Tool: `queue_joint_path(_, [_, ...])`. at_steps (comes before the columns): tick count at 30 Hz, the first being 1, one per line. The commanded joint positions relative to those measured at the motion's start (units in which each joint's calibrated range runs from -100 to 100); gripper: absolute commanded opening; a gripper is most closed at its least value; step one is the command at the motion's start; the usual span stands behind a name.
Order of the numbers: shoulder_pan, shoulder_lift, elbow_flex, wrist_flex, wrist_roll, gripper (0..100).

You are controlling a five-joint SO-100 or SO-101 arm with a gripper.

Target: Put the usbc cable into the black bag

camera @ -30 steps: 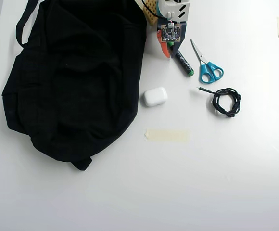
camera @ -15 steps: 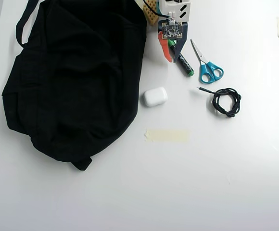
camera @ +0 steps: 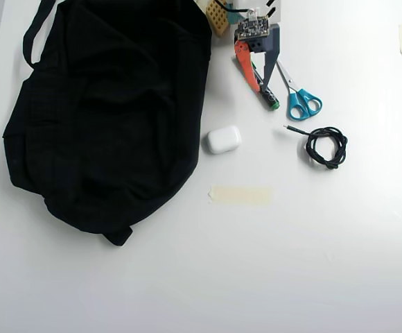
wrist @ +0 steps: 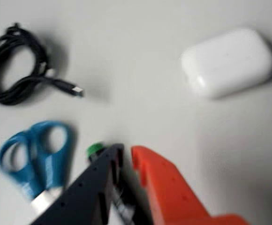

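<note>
Overhead, we see our tool (camera: 263, 84) with fingers slightly apart over the marker (camera: 268, 96), holding nothing; the usbc cable (camera: 326, 146) lies coiled on the bench (camera: 291, 263), well right of the black bag (camera: 107, 111).

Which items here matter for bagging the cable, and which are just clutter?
Job: usbc cable, loose on the table; black bag; tool, over the marker.
Clutter: marker, scissors, white case, tape strip.
</note>
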Motion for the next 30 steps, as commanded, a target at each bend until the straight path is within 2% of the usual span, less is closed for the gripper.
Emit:
queue_joint_path(1, [-2.4,3.4,-10.2,8.3,-1.0,2])
queue_joint_path(10, [-10.9,27.8,-21.2,-4.1,-1.2,2])
queue_joint_path(20, [-15.2,54.4,-34.4,-15.5,-5.7,3])
queue_joint_path(27, [-15.2,65.8,-42.2,-17.9,-5.5,2])
queue_joint_path(30, [-15.2,67.1,-44.4,-17.9,-5.3,6])
